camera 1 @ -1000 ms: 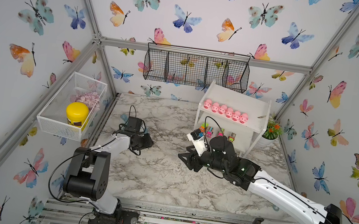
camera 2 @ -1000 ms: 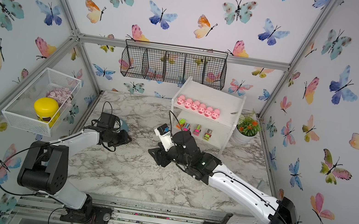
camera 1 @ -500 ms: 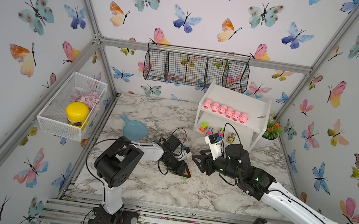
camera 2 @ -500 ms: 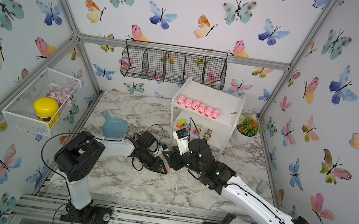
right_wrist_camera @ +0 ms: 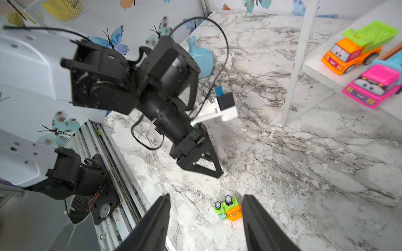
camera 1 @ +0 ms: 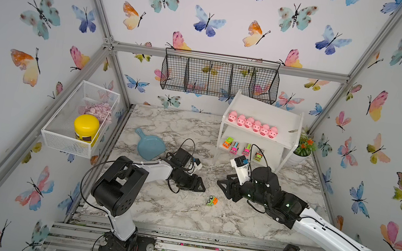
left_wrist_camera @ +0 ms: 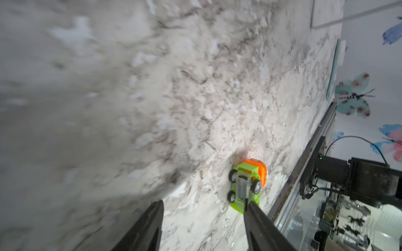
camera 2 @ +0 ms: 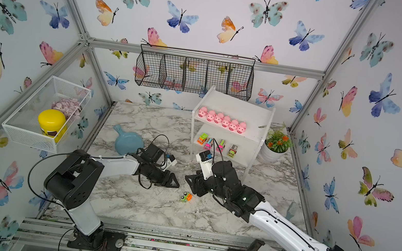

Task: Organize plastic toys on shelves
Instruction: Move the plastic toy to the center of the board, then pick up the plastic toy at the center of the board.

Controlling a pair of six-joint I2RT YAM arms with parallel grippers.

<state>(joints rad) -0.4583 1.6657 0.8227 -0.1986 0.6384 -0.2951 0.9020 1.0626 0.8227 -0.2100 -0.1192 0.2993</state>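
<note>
Vs half a sec ago, the green-orange truck is no longer seen at the tip of the L gripper. It is now found lying tipped over on the marble table, between the two grippers & a bit nearer the front. Its wheels are shown turned up in the left wrist view, truck. The L gripper's jaws are spread apart w/ nothing between them, & in both top views the truck is seen just clear of its tips. A sec ago the L arm was stretched over the blue dish, which is now uncovered. The R gripper has been shifted only slightly. Its jaws are parted & empty, w/ the truck lying just ahead of them. Unchanged: six pigs are lined up on the upper board of the shelf, & four trucks are parked on the lower board.
</note>
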